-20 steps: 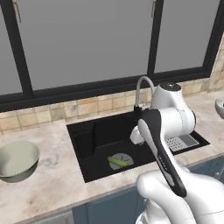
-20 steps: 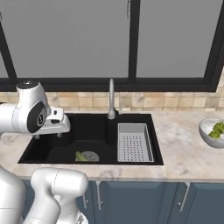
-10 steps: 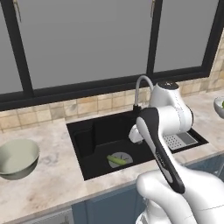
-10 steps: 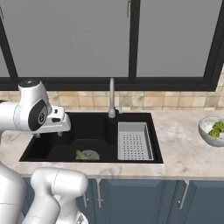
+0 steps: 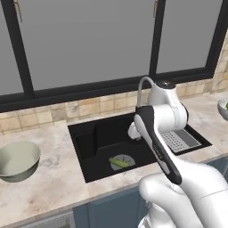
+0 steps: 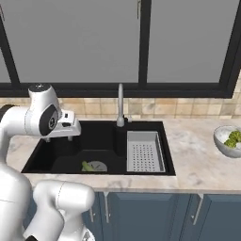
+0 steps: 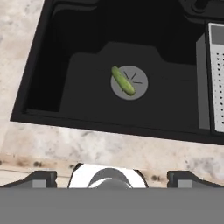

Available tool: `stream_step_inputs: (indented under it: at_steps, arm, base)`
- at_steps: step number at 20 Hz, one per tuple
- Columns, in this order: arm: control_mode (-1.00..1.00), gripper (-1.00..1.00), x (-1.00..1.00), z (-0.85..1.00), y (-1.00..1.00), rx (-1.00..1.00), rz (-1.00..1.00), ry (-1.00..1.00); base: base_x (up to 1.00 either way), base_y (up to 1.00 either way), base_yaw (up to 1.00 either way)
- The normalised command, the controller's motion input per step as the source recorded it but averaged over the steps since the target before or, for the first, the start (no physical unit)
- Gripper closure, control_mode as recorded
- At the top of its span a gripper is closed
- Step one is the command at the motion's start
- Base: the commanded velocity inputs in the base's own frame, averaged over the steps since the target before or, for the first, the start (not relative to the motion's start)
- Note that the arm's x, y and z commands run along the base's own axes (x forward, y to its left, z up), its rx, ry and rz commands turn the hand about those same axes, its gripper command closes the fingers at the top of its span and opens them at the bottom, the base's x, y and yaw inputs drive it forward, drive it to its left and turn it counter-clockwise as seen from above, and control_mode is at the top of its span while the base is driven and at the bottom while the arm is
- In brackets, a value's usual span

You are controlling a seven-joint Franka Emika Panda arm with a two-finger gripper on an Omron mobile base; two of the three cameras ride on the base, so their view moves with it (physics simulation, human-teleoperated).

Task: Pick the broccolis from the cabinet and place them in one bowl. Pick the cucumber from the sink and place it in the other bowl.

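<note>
The cucumber (image 7: 123, 80) lies slanted on the round drain at the bottom of the black sink (image 7: 83, 35), also seen as the cucumber (image 5: 119, 163) and cucumber (image 6: 87, 166). My gripper (image 6: 58, 139) hangs above the sink's left half, well above the cucumber and pointing down. In the hand view the gripper (image 7: 112, 178) is open, with nothing between its fingertips. The broccolis (image 6: 231, 138) sit in the whitish bowl (image 6: 220, 140) on the counter at the right. The olive-grey bowl (image 5: 18, 160) stands left of the sink. A grey bar handle (image 6: 138, 7) hangs in at the top edge; blue cabinets are in view below the counter.
A curved silver tap (image 6: 120, 106) rises behind the sink. A grey perforated tray (image 6: 143, 150) fills the sink's right part. Marble counter (image 5: 53, 178) runs on both sides, with blue cabinet fronts (image 6: 141, 216) below. Dark-framed grey panes stand behind.
The arm has edged slightly left over the sink. The gripper stays open, and the cucumber and bowls have not moved.
</note>
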Motion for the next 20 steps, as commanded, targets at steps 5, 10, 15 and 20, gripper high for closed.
stream_step_inputs:
  at_steps: [5, 10, 15, 20]
  arm:
    - [-1.0, -1.0, 0.89, -0.28, 0.07, 0.0, -0.07, 0.0]
    - [-1.0, -1.0, 0.36, -0.64, 0.25, -0.01, -0.03, -0.02]
    - [-1.0, -1.0, 0.03, -0.41, 0.16, -0.06, -0.03, -0.11]
    - [-1.0, -1.0, 0.0, -0.45, 0.0, -0.05, -0.01, -0.15]
  base:
    - [0.0, 0.0, 0.0]
    - [0.0, 0.0, 0.0]
    - [0.0, 0.0, 0.0]
    - [0.0, 0.0, 0.0]
